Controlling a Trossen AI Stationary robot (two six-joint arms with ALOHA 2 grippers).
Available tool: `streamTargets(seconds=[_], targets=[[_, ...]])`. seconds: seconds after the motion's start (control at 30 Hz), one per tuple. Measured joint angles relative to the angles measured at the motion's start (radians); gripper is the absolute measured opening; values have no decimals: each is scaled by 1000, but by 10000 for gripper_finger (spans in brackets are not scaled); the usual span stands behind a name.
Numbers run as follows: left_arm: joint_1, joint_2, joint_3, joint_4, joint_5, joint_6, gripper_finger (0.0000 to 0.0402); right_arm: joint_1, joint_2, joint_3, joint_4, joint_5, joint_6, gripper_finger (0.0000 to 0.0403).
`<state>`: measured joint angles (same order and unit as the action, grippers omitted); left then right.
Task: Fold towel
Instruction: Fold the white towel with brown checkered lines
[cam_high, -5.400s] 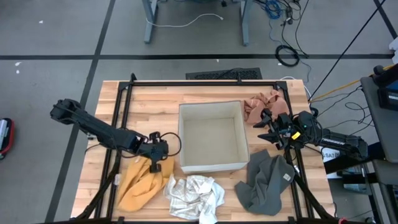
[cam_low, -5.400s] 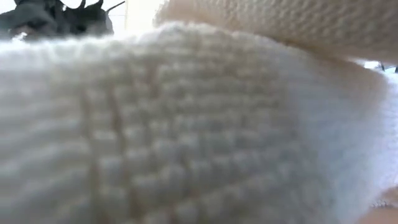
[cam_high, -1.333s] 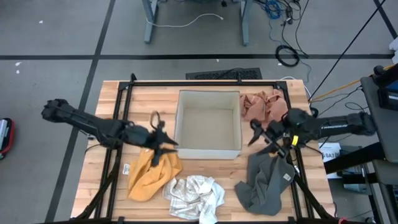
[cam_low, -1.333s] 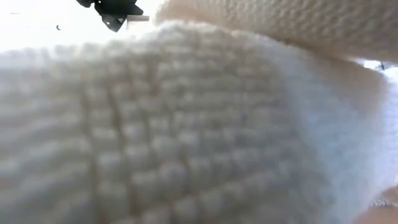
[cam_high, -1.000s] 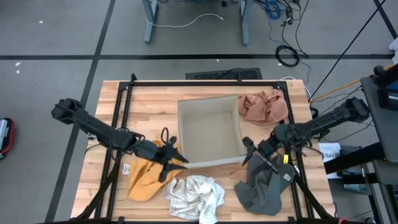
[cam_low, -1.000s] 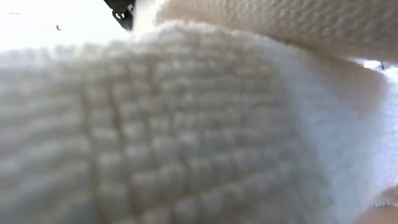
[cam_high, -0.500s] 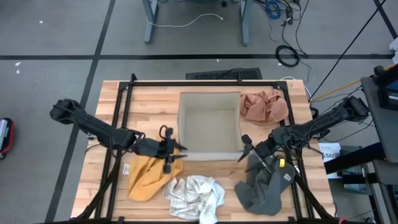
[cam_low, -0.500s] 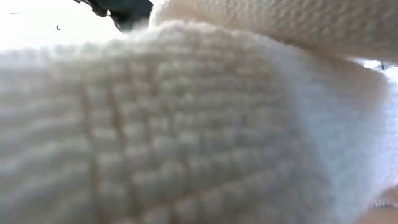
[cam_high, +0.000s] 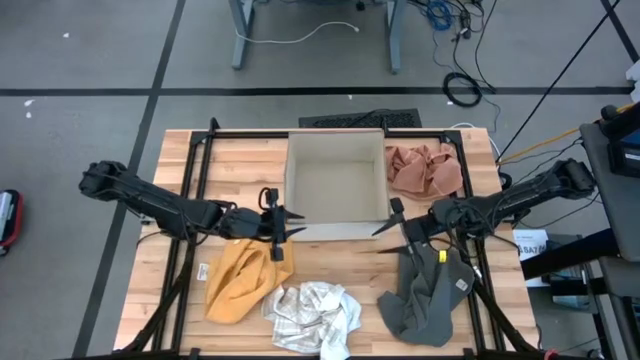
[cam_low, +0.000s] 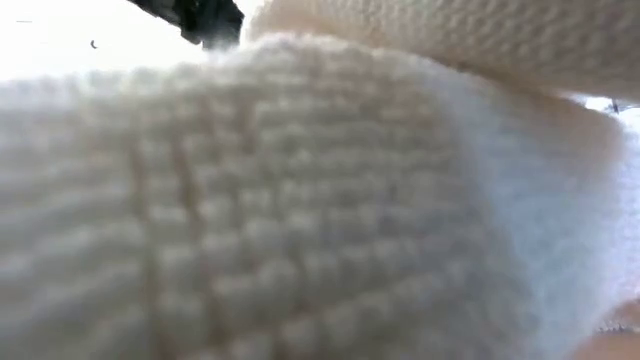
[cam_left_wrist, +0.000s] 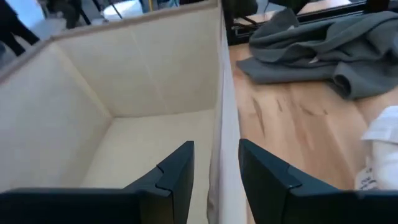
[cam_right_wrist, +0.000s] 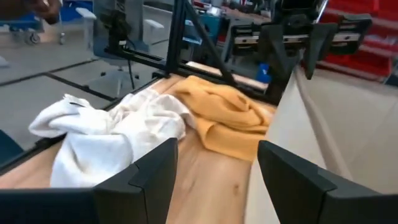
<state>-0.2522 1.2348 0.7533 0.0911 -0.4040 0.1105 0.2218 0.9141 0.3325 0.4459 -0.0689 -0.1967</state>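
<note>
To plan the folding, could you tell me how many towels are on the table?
4: pink beside the bin, yellow, white and grey along the near edge. None seen inside.

Low view's almost fully blocked by a cream knitted cloth pressed against the lens, blurred; only a dark scrap of arm peeks over it, which arm is impossible to tell.

Four towels are counted on one wooden table: one yellow towel, one white towel, one grey towel and one pink towel. One beige fabric bin is seen. Two grippers are counted: the left gripper and the right gripper.
</note>
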Motion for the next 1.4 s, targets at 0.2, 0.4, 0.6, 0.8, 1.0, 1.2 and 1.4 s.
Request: streamTargets(seconds=[0.2,0.4,0.6,0.8,1.0,1.2,1.4], targets=[[-49,-1,94,10,-56,147,133,9,-46,68,5,20,-145,212],[-136,-2,182,16,-13,171,133,56,-71,190,-118,-105,-78,212],[-235,25,193,9,136,4,133,186,-16,226,-151,-275,83,212],[-304,152,193,8,142,-141,133,305,163,226,-83,-220,130,212],[-319,329,193,44,142,-305,133,327,401,226,79,-58,97,212],[-318,443,193,141,184,-439,133,294,581,231,185,26,70,212],[-311,489,193,165,187,-540,133,269,729,302,187,86,61,212]])
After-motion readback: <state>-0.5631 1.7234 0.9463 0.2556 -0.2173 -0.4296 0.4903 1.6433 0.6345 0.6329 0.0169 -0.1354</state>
